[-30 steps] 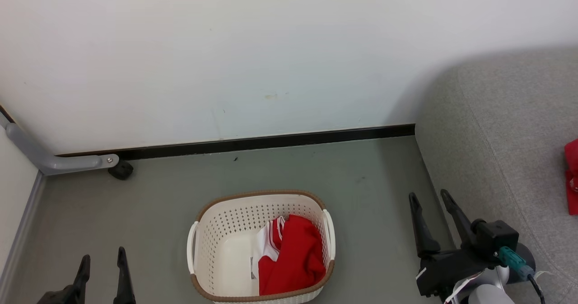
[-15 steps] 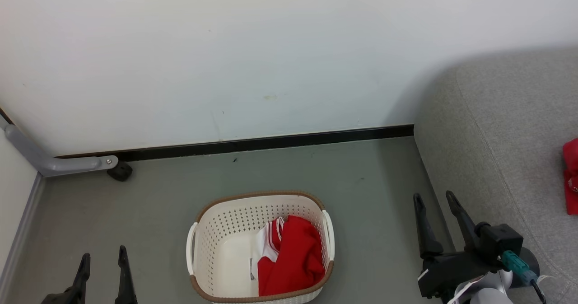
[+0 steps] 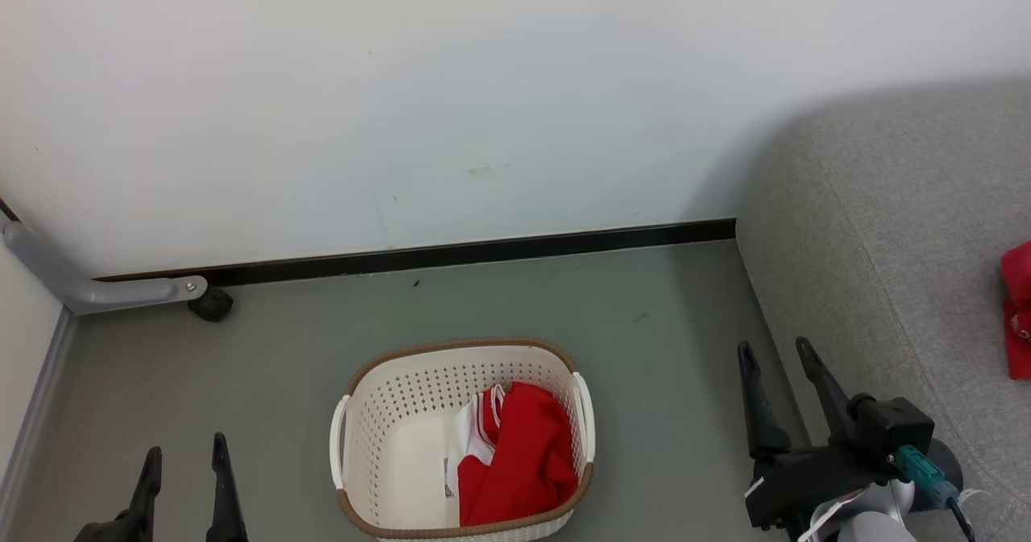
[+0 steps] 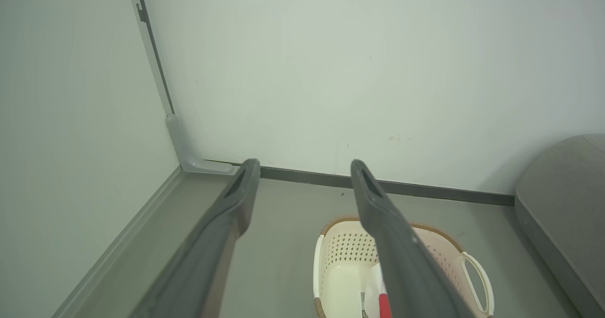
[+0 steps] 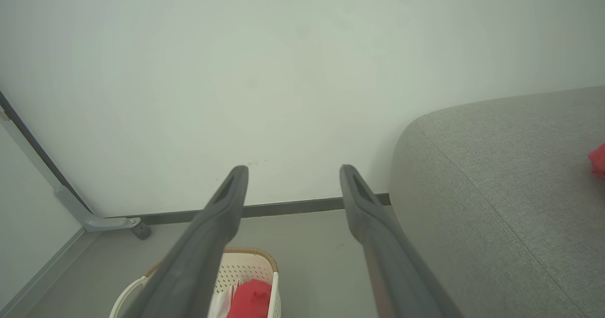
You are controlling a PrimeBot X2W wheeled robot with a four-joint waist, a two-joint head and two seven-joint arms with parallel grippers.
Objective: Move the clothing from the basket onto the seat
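A cream-white basket (image 3: pixel 378 413) with a brown rim stands on the grey floor, holding red clothing (image 3: pixel 523 461) with white trim in its right half. The grey seat (image 3: pixel 910 228) rises at the right, with another red garment (image 3: pixel 1019 308) lying on it at the frame's edge. My left gripper (image 3: pixel 184 457) is open and empty at the lower left, left of the basket. My right gripper (image 3: pixel 777 353) is open and empty between basket and seat. The left wrist view shows the basket (image 4: pixel 340 261); the right wrist view shows the basket (image 5: pixel 246 266), the clothing (image 5: pixel 250 301) and the seat (image 5: pixel 510 176).
A white wall with a dark baseboard (image 3: pixel 451 254) closes the far side. A grey metal leg with a black caster (image 3: pixel 211 304) sits at the left corner. Bare grey floor (image 3: pixel 483 308) lies between basket and wall.
The head camera has shifted slightly, so the scene sits a little differently. My right gripper has hardly moved. The clothing and basket have not moved.
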